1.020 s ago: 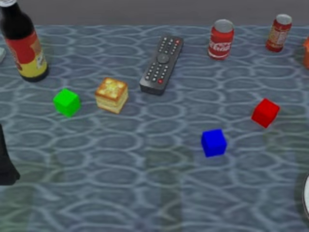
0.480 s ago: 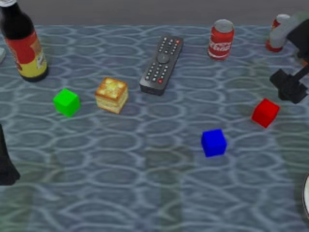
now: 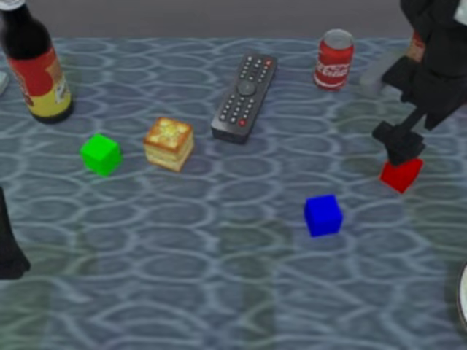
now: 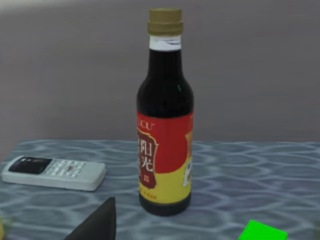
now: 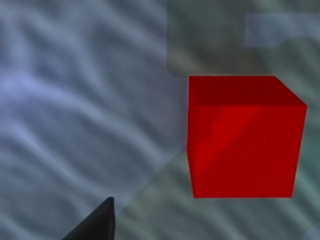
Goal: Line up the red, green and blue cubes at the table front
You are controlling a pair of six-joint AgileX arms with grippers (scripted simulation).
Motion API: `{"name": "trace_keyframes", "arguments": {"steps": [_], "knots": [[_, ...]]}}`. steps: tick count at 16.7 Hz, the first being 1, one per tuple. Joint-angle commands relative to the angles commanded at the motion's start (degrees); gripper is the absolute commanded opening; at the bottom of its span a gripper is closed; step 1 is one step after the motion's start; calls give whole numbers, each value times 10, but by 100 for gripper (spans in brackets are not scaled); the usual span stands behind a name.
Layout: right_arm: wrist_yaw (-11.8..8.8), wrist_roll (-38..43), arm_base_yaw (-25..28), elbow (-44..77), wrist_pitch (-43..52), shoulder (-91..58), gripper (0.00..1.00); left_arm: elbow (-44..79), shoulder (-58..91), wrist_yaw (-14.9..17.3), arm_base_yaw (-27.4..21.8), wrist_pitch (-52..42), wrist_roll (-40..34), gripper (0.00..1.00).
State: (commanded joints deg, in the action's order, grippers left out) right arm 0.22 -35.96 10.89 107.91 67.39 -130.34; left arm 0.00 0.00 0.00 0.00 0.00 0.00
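The surface (image 3: 219, 292), patterned with pale rings, meets a grey wall. The right tool (image 3: 400, 149) hangs over the red cube (image 3: 400, 175) at the right; whether it is apart or together cannot be told. The blue cube (image 3: 322, 215) sits mid-surface, the green cube (image 3: 101, 154) left. The left arm (image 3: 9, 240) is parked at the left edge.
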Motion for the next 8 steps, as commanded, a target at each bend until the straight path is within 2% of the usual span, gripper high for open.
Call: {"name": "trace_keyframes", "arguments": {"steps": [8], "knots": [[0,-2,-1,-15,-23,-12,100,0,0,0,0,0,0,100]]}}
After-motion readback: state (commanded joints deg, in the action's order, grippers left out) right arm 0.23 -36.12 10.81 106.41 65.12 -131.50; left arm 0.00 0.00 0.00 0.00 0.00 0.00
